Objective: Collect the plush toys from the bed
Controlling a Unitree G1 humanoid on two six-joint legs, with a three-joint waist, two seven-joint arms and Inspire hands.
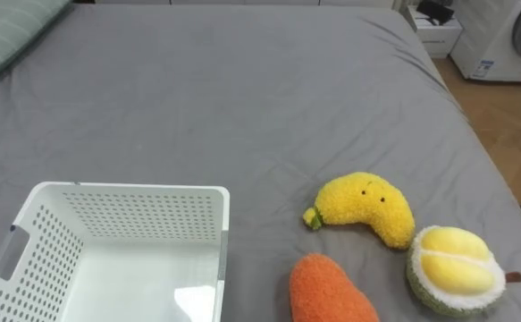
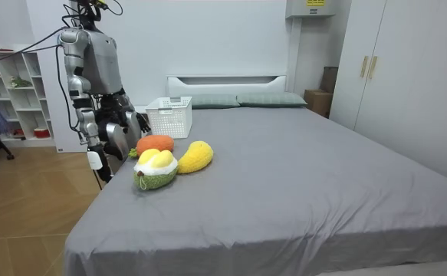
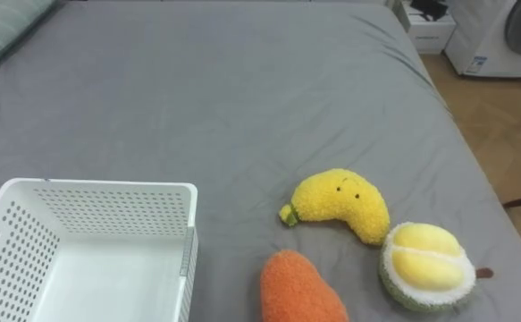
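Three plush toys lie close together on the grey bed [image 1: 242,98] near its edge. A yellow banana [image 1: 365,207] lies furthest in, a cut durian [image 1: 454,268] to its right, and an orange carrot-like toy [image 1: 330,291] nearest me. To their left stands a white perforated basket [image 1: 130,189], with nothing inside as far as it shows. In the room view I stand at the bedside by the toys [image 2: 165,159] and the basket [image 2: 169,116]. My right hand [image 2: 93,159] hangs at my side. My left hand [image 2: 141,123] is low, beside the mattress edge.
A green striped pillow [image 1: 10,36] lies at the bed's far left. Beyond the bed's right edge are wooden floor [image 1: 510,134], a washing machine [image 1: 510,36] and a small white unit [image 1: 439,36]. Shelves [image 2: 16,100] stand behind me, wardrobes [image 2: 407,92] across the room.
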